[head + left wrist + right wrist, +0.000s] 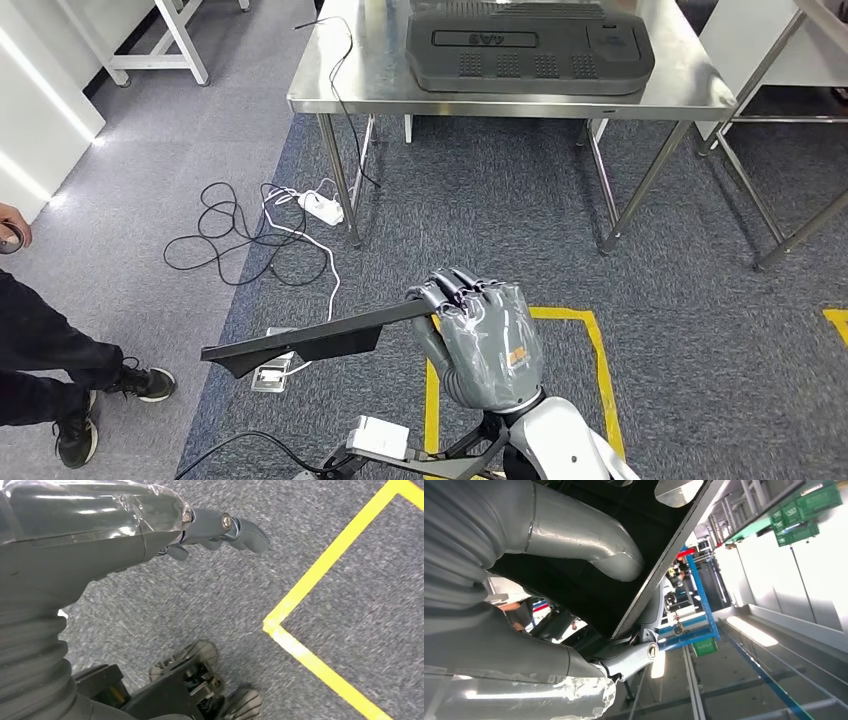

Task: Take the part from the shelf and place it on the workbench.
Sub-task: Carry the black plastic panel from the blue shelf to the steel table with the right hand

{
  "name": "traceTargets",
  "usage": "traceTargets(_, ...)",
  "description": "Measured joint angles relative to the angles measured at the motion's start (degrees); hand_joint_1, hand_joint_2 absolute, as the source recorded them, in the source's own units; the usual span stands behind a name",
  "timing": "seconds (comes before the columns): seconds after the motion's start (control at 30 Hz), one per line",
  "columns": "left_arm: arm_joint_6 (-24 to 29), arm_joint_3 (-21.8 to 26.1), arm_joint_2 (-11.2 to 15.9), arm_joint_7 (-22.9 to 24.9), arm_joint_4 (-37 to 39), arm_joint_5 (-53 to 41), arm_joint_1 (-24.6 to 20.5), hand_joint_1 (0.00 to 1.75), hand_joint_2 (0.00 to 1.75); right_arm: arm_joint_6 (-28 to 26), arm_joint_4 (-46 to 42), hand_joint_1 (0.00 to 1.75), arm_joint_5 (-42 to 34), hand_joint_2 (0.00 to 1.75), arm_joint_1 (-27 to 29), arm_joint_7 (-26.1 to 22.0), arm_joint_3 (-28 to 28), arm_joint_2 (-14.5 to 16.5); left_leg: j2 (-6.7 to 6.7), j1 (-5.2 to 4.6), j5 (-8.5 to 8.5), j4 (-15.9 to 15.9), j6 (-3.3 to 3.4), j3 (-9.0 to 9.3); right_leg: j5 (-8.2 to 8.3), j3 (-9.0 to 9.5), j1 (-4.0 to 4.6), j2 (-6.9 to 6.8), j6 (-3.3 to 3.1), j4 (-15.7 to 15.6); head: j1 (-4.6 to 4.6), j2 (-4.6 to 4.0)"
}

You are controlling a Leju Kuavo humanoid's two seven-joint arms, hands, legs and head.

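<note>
My right hand (487, 338) grips one end of a long flat black part (300, 343), which sticks out level to the left above the carpet. In the right wrist view the black part (589, 590) lies clamped between the grey thumb (579, 540) and the fingers below it. The steel workbench (380, 95) stands ahead, a short way off. A large dark grey moulded panel (530, 48) lies on it. My left hand (100, 535) hangs over the carpet with nothing in it, its fingers loosely extended.
A person in dark trousers (40, 350) stands at the left edge. Black and white cables and a power strip (322, 207) lie beside the workbench's left leg. Yellow floor tape (600, 370) marks a box by my hand. Another steel frame (790, 120) stands at the right.
</note>
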Motion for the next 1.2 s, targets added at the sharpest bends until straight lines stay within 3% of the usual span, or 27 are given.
traceTargets(0.07,0.0,0.0,0.0,0.0,0.0,0.0,-0.1,0.0,1.75,0.0,0.0,1.75,0.0,1.75,0.0,0.0,0.0,0.0,-0.15,0.01,-1.1,0.5,-0.96,0.4,1.54,2.15,0.02,0.26,-0.17,-5.1,0.5,-0.01)
traceTargets(0.17,0.0,0.0,0.1,0.1,0.0,0.0,-0.2,0.0,1.75,0.0,-0.1,1.75,0.0,1.75,0.1,0.0,0.0,0.0,-0.21,0.04,-1.82,0.1,-2.01,0.82,0.07,2.56,0.34,0.4,-1.9,-5.6,0.25,-0.01)
traceTargets(0.23,0.1,0.0,0.1,0.1,-0.1,0.0,-0.3,0.0,1.75,0.0,-0.2,1.75,0.0,1.75,0.0,0.0,0.0,0.1,0.36,0.07,-2.77,1.9,-2.47,0.58,-0.73,3.54,0.32,0.17,-2.9,-5.9,-0.05,-0.01)
traceTargets(0.3,0.1,0.0,0.1,0.0,-0.1,0.0,-0.4,0.0,1.75,0.0,-0.2,1.75,0.1,1.75,-0.1,0.0,0.0,0.2,1.11,-0.07,-4.76,8.7,-2.57,-2.97,-1.67,4.94,0.47,-0.23,-3.58,-6.2,-0.4,-0.01)
traceTargets(0.37,0.1,0.0,0.1,0.0,-0.1,0.0,-0.2,0.0,1.75,0.0,-0.2,1.75,0.0,1.75,0.0,0.0,0.0,0.2,1.31,-0.26,-6.0,16.7,-2.42,-8.67,-2.86,6.43,0.84,-0.47,-3.94,-6.3,-0.54,-0.01)
traceTargets(0.4,0.1,0.0,0.1,0.1,-0.1,0.0,0.0,0.0,1.75,0.0,-0.2,1.75,0.0,1.75,0.0,0.0,0.0,0.2,1.32,-0.37,-5.2,18.5,-2.23,-10.79,-3.53,7.29,1.03,-0.5,-4.04,-6.3,-0.53,-0.01)
traceTargets(0.43,0.1,0.0,0.1,0.1,-0.1,0.0,0.1,0.0,1.75,0.0,-0.2,1.75,0.0,1.75,0.0,0.0,0.0,0.2,1.33,-0.51,-3.17,18.0,-1.92,-11.89,-4.24,8.25,1.2,-0.48,-4.1,-6.3,-0.54,-0.01)
traceTargets(0.5,0.1,0.0,0.1,0.1,-0.1,0.0,0.2,0.0,1.75,0.0,-0.2,1.75,0.0,1.75,0.1,0.0,0.0,0.2,1.35,-0.97,3.08,11.8,-0.88,-11.39,-5.8,10.36,1.41,-0.45,-4.14,-6.4,-0.51,-0.01)
traceTargets(0.53,0.1,0.0,0.2,0.1,-0.1,0.0,0.2,0.0,1.75,0.0,-0.2,1.75,0.0,1.75,0.1,0.0,0.0,0.1,1.43,-1.38,5.44,9.0,-0.32,-10.85,-6.48,11.12,1.5,-0.44,-4.02,-6.5,-0.08,-0.01)
traceTargets(0.57,0.2,0.0,0.2,0.1,-0.1,0.0,0.3,0.0,1.75,0.0,-0.1,1.75,0.0,1.75,0.1,0.0,0.0,0.1,1.52,-1.81,6.73,6.8,0.25,-10.31,-6.95,11.6,1.42,-0.41,-3.8,-6.7,0.24,-0.01)
traceTargets(0.63,0.2,0.0,0.3,0.1,-0.1,0.1,0.3,0.0,1.75,0.0,-0.1,1.75,0.0,1.75,0.1,0.0,0.1,0.1,1.7,-2.55,6.21,5.0,1.07,-9.7,-7.16,11.93,1.18,-0.44,-3.13,-7.0,0.58,-0.01)
traceTargets(0.67,0.3,0.0,0.3,0.1,-0.1,0.0,0.2,0.0,1.75,0.0,-0.2,1.75,0.0,1.75,0.0,0.0,0.1,0.2,1.67,-2.53,5.66,3.8,1.4,-9.01,-6.99,12.02,1.08,-0.51,-2.78,-7.0,0.3,-0.01)
traceTargets(0.73,0.6,0.0,0.4,0.1,-0.2,0.0,0.0,0.0,1.75,0.0,-0.3,1.75,0.0,1.75,-0.1,0.0,0.1,0.2,1.53,-2.12,4.94,1.8,1.78,-7.29,-6.65,11.08,1.1,-0.57,-2.27,-4.6,0.18,-0.01)
traceTargets(0.77,0.8,0.0,0.4,0.1,-0.2,0.0,-0.1,0.0,1.75,0.0,-0.3,1.75,0.0,1.75,-0.1,0.0,0.1,0.2,1.42,-1.83,4.75,1.1,1.88,-6.42,-6.85,9.61,1.1,-0.52,-2.02,-2.1,0.19,-0.01)
traceTargets(0.83,0.9,0.0,0.4,0.1,-0.2,0.0,-0.1,0.0,1.75,0.0,-0.3,1.75,0.0,1.75,-0.2,0.0,0.1,0.1,1.32,-1.58,4.13,0.5,1.97,-5.12,-8.91,4.75,0.93,-0.39,-1.47,4.7,0.27,-0.01)
traceTargets(0.9,1.0,0.0,0.4,0.2,-0.2,0.0,-0.1,0.0,1.75,0.0,-0.3,1.75,0.0,1.75,-0.1,0.0,0.1,0.0,1.25,-1.38,3.11,0.5,1.73,-3.99,-10.74,0.44,0.76,-0.39,-0.98,8.3,0.27,-0.01)
traceTargets(0.93,1.0,0.0,0.4,0.2,-0.2,0.0,0.0,0.0,1.75,0.0,-0.3,1.75,0.0,1.75,-0.1,0.0,0.1,0.0,1.2,-1.25,2.54,0.6,1.54,-3.34,-10.06,-0.42,0.71,-0.39,-0.87,7.6,0.26,-0.01)
traceTargets(0.97,1.0,0.0,0.4,0.2,-0.2,0.0,0.0,0.0,1.75,0.0,-0.3,1.75,0.0,1.75,-0.1,0.0,0.1,0.0,1.13,-1.1,1.9,0.7,1.29,-2.59,-8.0,-0.46,0.66,-0.4,-0.85,5.2,0.28,-0.01)
traceTargets(1.03,1.0,0.0,0.4,0.3,-0.2,0.0,-0.1,0.0,1.75,0.0,-0.3,1.75,0.0,1.75,-0.1,0.0,0.1,0.0,1.03,-0.86,0.57,1.0,0.62,-1.2,-2.05,0.82,0.65,-0.38,-0.8,-1.8,0.4,-0.01)
traceTargets(1.07,1.1,0.0,0.4,0.3,-0.2,0.0,-0.1,0.0,1.75,0.0,-0.3,1.75,0.0,1.75,-0.1,0.0,0.1,0.0,0.97,-0.82,0.02,1.2,0.21,-0.9,-0.38,1.28,0.75,-0.42,-1.03,-4.2,0.62,-0.01)
traceTargets(1.1,1.1,0.0,0.4,0.3,-0.2,0.0,-0.2,0.0,1.75,0.0,-0.2,1.75,0.0,1.75,-0.1,0.0,0.1,-0.1,0.96,-0.88,-0.43,1.4,-0.23,-0.76,0.66,1.39,0.84,-0.42,-1.41,-5.4,0.66,-0.01)
traceTargets(1.2,1.2,0.0,0.4,0.4,-0.2,0.0,-0.2,0.0,1.75,0.0,-0.3,1.75,-0.1,1.75,-0.1,0.1,0.2,-0.1,1.03,-0.94,-1.1,1.9,-1.15,-0.38,0.77,1.55,0.93,-0.46,-2.95,-5.5,0.31,-0.01)
